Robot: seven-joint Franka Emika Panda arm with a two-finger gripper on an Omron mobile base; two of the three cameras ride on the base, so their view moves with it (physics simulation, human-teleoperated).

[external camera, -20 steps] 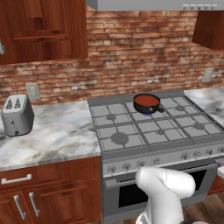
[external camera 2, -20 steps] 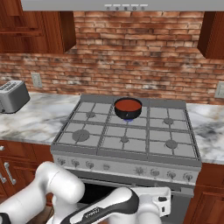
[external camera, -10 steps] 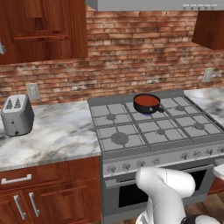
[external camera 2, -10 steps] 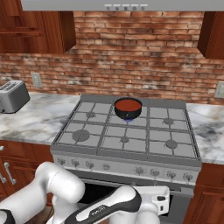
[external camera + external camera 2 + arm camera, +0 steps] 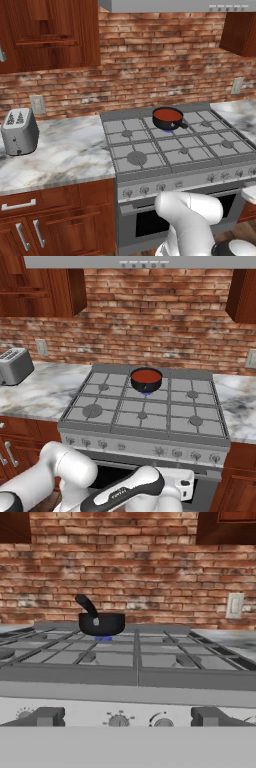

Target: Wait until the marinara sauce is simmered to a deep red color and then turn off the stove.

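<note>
We are idling low in front of the stove [image 5: 145,421], our gripper's jaws spread to their widest and holding nothing, while the hand camera is staring level across the front panel at the row of knobs [image 5: 119,720]. Only our arm has shifted a little over the past second: pan and flame are sitting just where they were, which we are reading as the waiting stage of the job, with the switch-off not yet due. Beyond the knobs we are counting six burners under grey grates, and one small black pan [image 5: 167,118] is resting on the rear middle burner over a blue flame [image 5: 146,391]. Inside it, the marinara sauce [image 5: 146,376] is showing red, though whether it is deep enough we are judging doubtful. Farther left, one toaster [image 5: 19,132] is standing on the marble bench [image 5: 65,150], against the brick wall.
</note>
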